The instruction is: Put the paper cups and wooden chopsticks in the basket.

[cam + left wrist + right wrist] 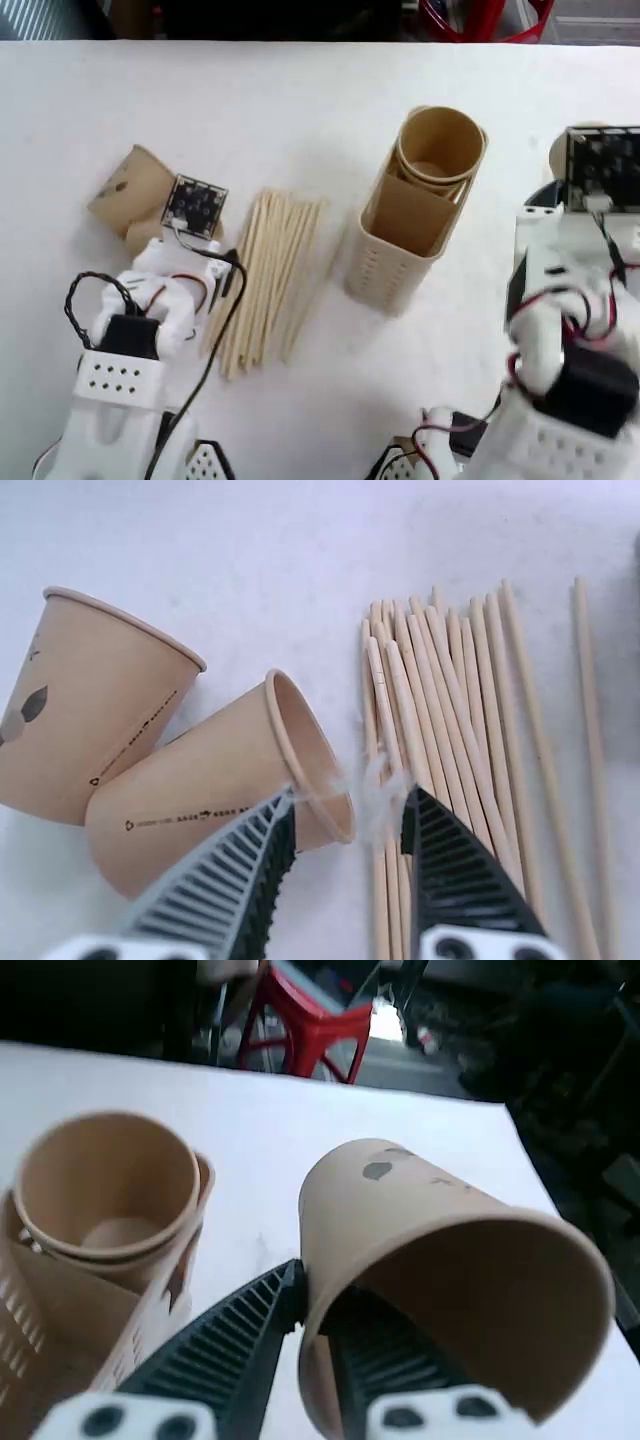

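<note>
Cups (190, 800) lie tipped, so left fingers (235, 880) spread about one rim; right fingers (230, 1345) pinch a third cup (440, 1250) by its wall (bound for the basket (390, 270)).

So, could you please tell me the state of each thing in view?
left gripper: open around the rim of the near cup
right gripper: shut on held cup
near cup, far cup: lying on their sides
chopsticks: loose pile on the table
basket: standing, stacked cups inside

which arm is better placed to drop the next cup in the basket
Right. The right gripper is shut on a paper cup near the basket; the left gripper is open at a fallen cup on the table.
</note>
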Available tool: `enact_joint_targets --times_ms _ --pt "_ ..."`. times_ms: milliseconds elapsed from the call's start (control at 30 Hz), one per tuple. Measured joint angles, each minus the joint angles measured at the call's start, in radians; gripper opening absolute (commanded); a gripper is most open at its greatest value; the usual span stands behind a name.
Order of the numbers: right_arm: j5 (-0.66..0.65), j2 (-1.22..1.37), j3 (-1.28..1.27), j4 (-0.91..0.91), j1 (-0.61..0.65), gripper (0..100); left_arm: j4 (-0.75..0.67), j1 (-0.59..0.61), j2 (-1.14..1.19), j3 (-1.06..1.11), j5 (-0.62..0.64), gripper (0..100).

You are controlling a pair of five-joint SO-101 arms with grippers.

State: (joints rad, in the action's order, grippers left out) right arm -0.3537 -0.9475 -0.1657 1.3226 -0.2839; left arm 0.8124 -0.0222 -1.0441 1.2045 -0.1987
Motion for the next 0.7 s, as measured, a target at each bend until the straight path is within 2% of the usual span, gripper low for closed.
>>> enact_joint_targets --times_ms 300,500,700 --pt "0.020 0.043 0.103 0.040 0.265 1.6 0.000 0.000 0.000 0.009 0.000 18" --pt "0.023 0.295 0.110 -0.006 0.288 1.6 0.000 0.000 0.000 0.009 0.000 18" --pt "0.023 0.503 0.241 -0.008 0.296 1.7 0.000 0.000 0.000 0.009 0.000 18"
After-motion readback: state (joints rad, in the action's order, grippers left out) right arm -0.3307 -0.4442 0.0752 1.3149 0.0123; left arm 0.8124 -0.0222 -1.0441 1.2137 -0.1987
